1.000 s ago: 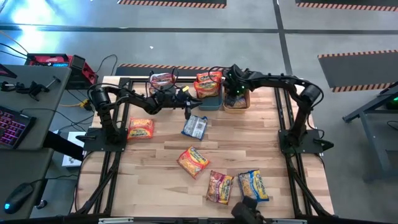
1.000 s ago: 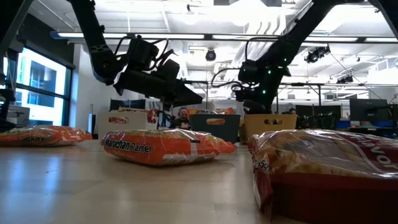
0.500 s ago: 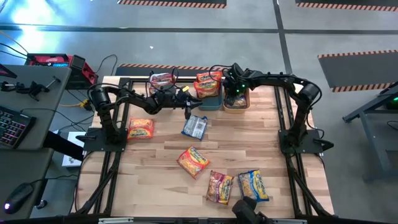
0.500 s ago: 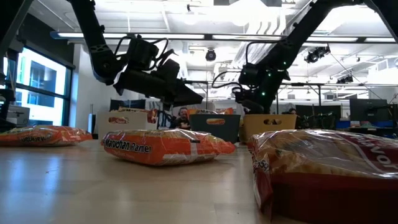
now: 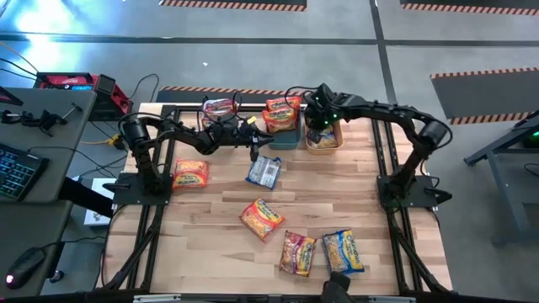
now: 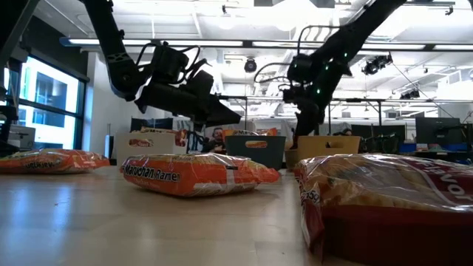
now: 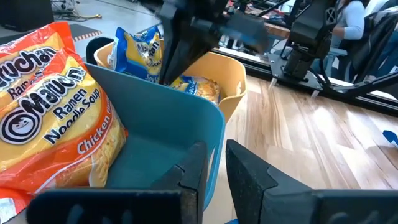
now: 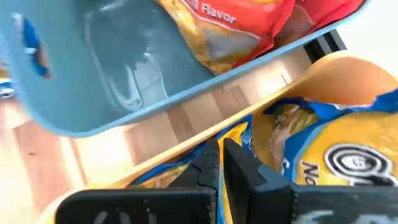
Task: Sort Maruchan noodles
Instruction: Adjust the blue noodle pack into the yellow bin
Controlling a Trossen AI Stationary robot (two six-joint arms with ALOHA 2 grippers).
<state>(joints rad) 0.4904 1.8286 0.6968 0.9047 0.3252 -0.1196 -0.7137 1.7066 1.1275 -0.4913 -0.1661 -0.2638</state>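
The right gripper [image 5: 318, 133] hangs over the orange bin [image 5: 333, 140] at the far side of the counter [image 5: 370, 219], its fingers pressed together just above the blue-and-yellow noodle packets [image 8: 336, 155] lying inside. The left gripper [image 5: 253, 152] hovers beside the teal bin [image 5: 285, 138], which holds two orange packets [image 7: 50, 118]; its fingers [image 7: 193, 171] stand almost together, with only a narrow gap, and hold nothing. One pink-red packet [image 5: 218, 108] lies in the white bin [image 5: 207, 113]. Five more packets [image 5: 261, 218] lie scattered on the counter.
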